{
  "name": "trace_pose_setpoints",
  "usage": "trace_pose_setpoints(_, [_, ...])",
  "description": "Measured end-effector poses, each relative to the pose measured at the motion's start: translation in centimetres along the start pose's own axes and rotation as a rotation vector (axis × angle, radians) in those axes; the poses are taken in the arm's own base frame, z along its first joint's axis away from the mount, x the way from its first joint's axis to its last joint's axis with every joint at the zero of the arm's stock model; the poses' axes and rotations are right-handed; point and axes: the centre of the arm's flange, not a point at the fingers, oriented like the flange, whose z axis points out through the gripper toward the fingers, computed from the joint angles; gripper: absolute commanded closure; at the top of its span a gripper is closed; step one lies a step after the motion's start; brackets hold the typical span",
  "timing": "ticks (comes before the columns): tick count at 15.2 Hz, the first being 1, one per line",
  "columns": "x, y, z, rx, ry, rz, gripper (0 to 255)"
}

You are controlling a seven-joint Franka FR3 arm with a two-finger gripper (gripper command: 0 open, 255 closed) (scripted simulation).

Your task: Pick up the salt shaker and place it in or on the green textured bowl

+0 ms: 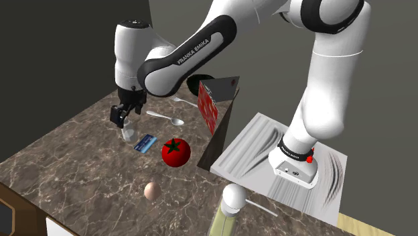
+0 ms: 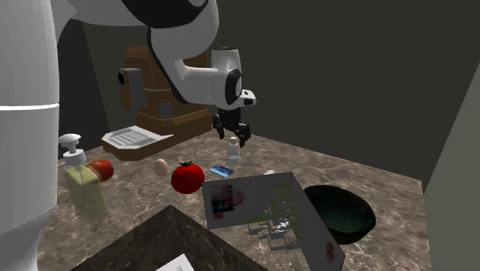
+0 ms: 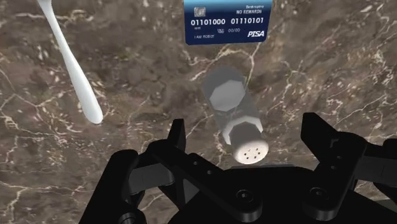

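Wrist view; salt shaker (image 3: pixel 234 118): clear body, white holed cap; hand (image 3: pixel 248 137) spread, empty

**A home kitchen**

The dark marbled worktop (image 1: pixel 74 167) carries food and table things: a red tomato (image 1: pixel 175 152), an egg (image 1: pixel 152 191), a spoon (image 1: pixel 164 117), a fork (image 1: pixel 182 100), a salt shaker (image 3: pixel 235 114) and a dark bowl (image 2: pixel 338 212). A pump bottle of soap (image 2: pixel 85 192) stands near its edge. A brown coffee machine (image 2: pixel 154 96) stands further back, before plain grey walls.
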Motion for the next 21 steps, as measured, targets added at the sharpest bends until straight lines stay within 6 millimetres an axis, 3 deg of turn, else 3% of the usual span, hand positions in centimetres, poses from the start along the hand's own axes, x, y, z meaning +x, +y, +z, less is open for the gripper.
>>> trace_pose_setpoints(6, [0.0, 0.0, 3.2, 0.000, 0.001, 0.000, 0])
trace_pose_setpoints(12, [0.0, 0.0, 3.5, 0.001, 0.001, 0.000, 0])
trace_pose_setpoints(13, [0.0, 0.0, 3.5, 0.001, 0.001, 0.000, 255])
trace_pose_setpoints(21, [0.1, 0.0, 3.4, 0.001, 0.002, 0.000, 255])
